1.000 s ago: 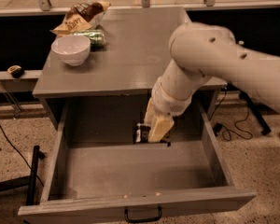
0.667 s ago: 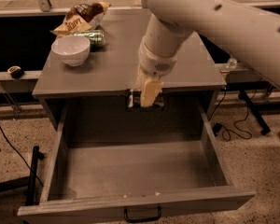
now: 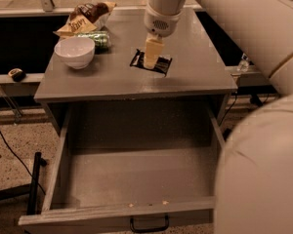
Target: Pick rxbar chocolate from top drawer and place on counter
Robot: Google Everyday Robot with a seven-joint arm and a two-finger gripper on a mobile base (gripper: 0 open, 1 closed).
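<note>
The rxbar chocolate, a flat dark bar, is at the middle of the grey counter, lying on it or just above it. My gripper comes down from above on the white arm, and its cream fingers are opening to let go of the bar. The top drawer stands pulled wide open below the counter. Its inside shows no objects, and its black handle is at the bottom edge.
A white bowl, a green can and a brown-and-yellow chip bag sit at the counter's back left. My white arm fills the right side. A black stand and cable lie on the floor at the left.
My gripper has lifted the bar out of the drawer, carried it up and back, and brought it down over the middle of the counter.
</note>
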